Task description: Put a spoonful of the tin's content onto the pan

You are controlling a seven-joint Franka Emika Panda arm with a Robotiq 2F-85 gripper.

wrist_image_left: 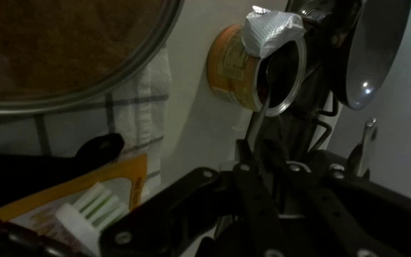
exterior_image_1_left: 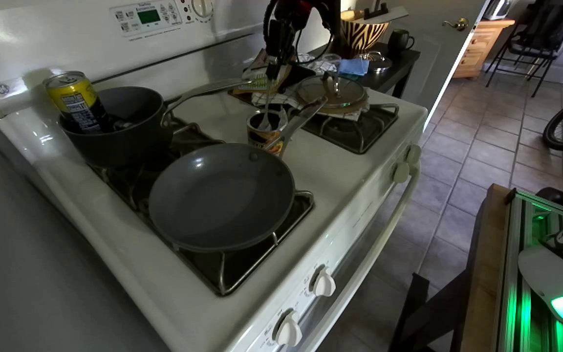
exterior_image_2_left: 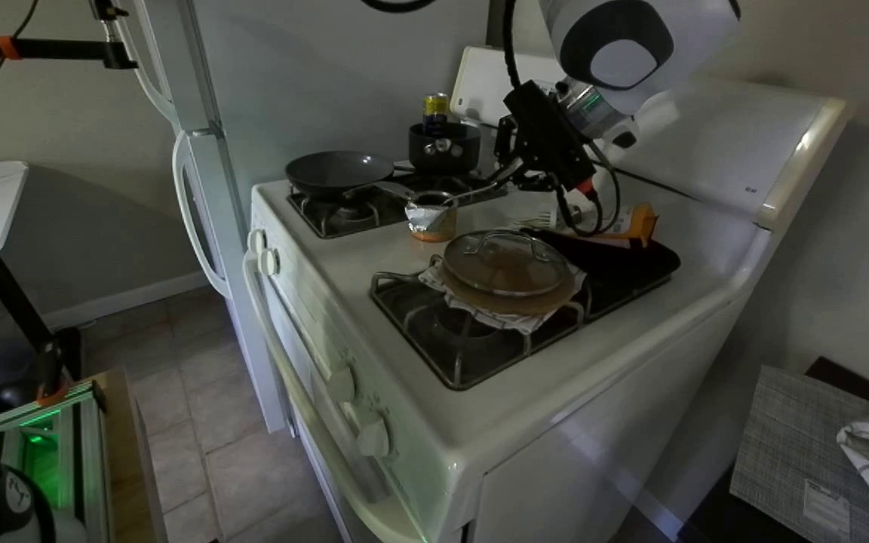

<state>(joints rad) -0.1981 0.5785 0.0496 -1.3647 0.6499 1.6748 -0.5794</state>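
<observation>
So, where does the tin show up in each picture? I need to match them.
In an exterior view: the tin is just above the picture's centre, up and right from the pan.
In an exterior view: the tin is a little above centre, down and right from the pan.
Wrist view: the tin is in the upper half, right of centre, left of the pan.
Shared landmark: the pan.

The stove (exterior_image_1_left: 340,168) held one frying pan (exterior_image_1_left: 220,195), one pot (exterior_image_1_left: 125,146), one tin (wrist_image_left: 230,71) and one glass lid (exterior_image_2_left: 506,264), and had four front knobs (exterior_image_1_left: 324,282). One spoon (wrist_image_left: 259,122), one yellow can (exterior_image_1_left: 75,100), one striped bowl (exterior_image_1_left: 362,36) and one mug (exterior_image_1_left: 400,41) showed.
</observation>
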